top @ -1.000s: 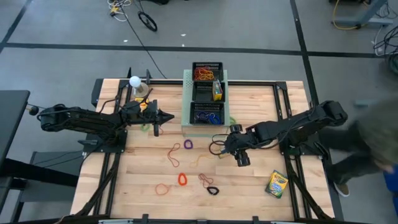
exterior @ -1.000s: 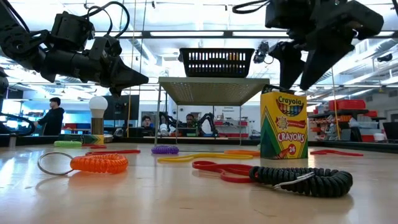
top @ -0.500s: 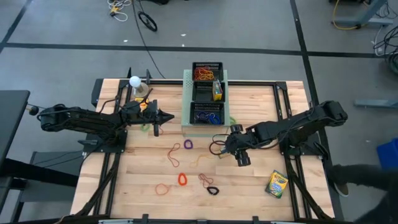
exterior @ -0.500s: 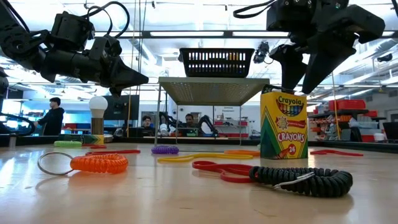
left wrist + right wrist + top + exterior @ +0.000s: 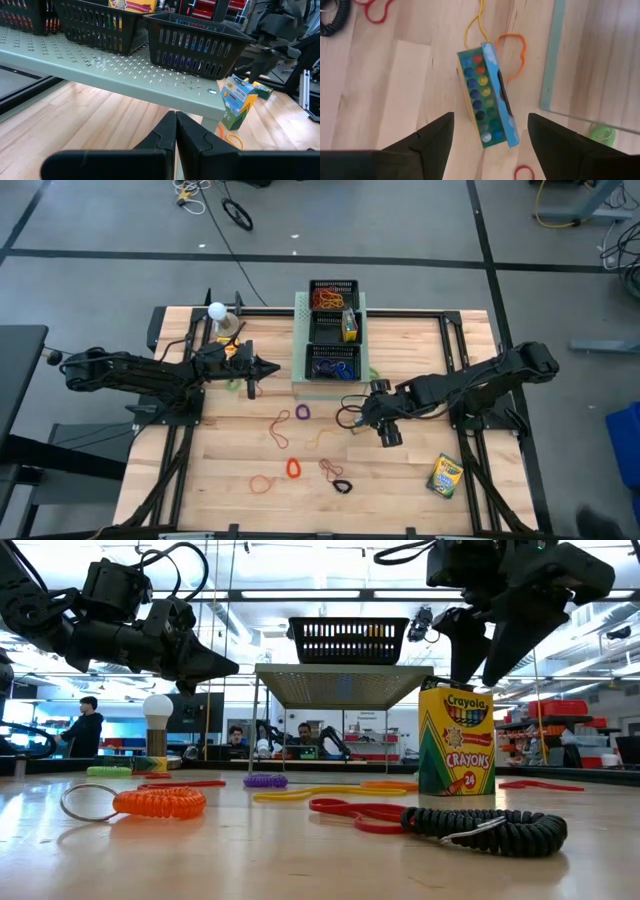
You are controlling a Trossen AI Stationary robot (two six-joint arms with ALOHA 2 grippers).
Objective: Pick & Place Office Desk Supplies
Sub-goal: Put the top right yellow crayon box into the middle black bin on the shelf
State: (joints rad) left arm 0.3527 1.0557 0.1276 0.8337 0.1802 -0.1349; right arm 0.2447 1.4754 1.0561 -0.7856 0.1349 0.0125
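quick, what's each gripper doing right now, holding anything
Left gripper: closed, holding nothing, beside the pale-green shelf.
Right gripper: open, above the standing crayon box, not gripping it.

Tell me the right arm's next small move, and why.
Probably lower the right gripper straight down over the crayon box. Its fingers stand open on either side of the box, which sits on the wood near the pale-green shelf and is not yet gripped. The left gripper waits shut beside the shelf.

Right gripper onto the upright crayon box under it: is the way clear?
Likely yes: the right gripper hangs open directly above the crayon box, one finger to each side, nothing between them.
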